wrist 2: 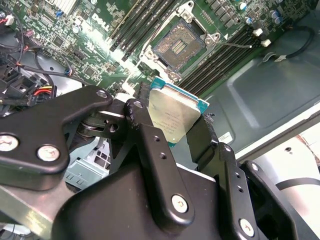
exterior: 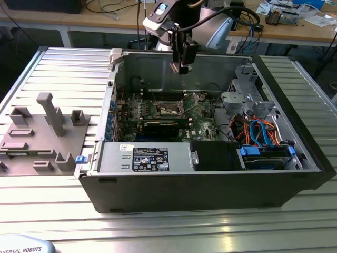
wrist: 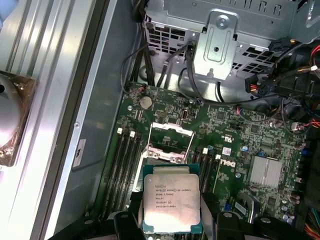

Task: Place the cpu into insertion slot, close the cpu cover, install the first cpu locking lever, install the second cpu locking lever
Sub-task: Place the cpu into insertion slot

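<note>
**CPU IN GRIP, HANGING OVER THE OPEN CASE**

Clamping the cpu (wrist 2: 176,114) by 2 opposite edges in the gripper (wrist 2: 172,120), closing only to the chip's width and carrying nothing else. Hanging well above the green motherboard (exterior: 158,113) inside the black computer case (exterior: 210,184). In the exterior view, sitting at 12 o'clock of the insertion slot (exterior: 169,109), apart from it and touching nothing.

Judging the step in hand to be placement of the chip into the socket. For doing it well:
- keeping the chip flat and square to the socket's metal rim;
- matching all 4 corners before lowering;
- descending straight and slowly, without sliding across the contact field, risking bent contacts otherwise;
- minding the blue and orange cables (exterior: 258,132) at 3 o'clock of the socket in the exterior view.

Showing, in both wrist views, as a small flat square with a silvery-grey top face bearing fine print and a thin teal-green border. Presenting level between the fingers (wrist: 226,220), top face toward the cameras.
</note>
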### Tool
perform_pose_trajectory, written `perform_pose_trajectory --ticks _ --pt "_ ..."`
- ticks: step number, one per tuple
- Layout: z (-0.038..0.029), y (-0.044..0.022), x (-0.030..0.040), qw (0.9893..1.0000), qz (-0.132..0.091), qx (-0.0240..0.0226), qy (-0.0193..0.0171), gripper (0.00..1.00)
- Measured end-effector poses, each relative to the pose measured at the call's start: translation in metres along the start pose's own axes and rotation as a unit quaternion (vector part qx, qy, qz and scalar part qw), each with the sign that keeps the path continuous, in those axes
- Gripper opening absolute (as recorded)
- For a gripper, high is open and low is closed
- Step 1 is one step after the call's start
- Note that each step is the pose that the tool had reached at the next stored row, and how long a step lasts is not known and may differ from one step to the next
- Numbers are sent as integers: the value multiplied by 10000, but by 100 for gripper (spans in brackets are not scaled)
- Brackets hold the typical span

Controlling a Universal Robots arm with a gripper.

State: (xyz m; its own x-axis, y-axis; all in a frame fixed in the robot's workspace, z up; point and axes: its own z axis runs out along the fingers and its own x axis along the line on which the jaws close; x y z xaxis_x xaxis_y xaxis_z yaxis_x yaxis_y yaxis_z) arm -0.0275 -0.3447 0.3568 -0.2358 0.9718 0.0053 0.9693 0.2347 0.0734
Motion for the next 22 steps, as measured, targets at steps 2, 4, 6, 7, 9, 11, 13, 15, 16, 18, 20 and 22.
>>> perform_pose_trajectory --ticks 2,4,6,7,9,11,13,15,16,18,20,22 --pt "1 0 0 10000 15 40 10 54" --pt "0 1 0 9999 31 109 25 54" --pt "0 0 0 9999 40 154 34 54" --pt "0 0 0 9998 43 171 38 54" --pt "0 0 0 9998 53 210 47 54" --pt "0 0 0 9997 63 246 54 54" --pt "0 0 0 9996 69 261 58 54" --pt "0 0 0 9996 87 267 57 54" --pt "0 0 0 9996 103 267 56 54" --pt "0 1 0 9995 167 266 54 54" --pt "0 1 0 9994 201 266 52 54" --pt "0 0 0 9994 234 265 50 54"
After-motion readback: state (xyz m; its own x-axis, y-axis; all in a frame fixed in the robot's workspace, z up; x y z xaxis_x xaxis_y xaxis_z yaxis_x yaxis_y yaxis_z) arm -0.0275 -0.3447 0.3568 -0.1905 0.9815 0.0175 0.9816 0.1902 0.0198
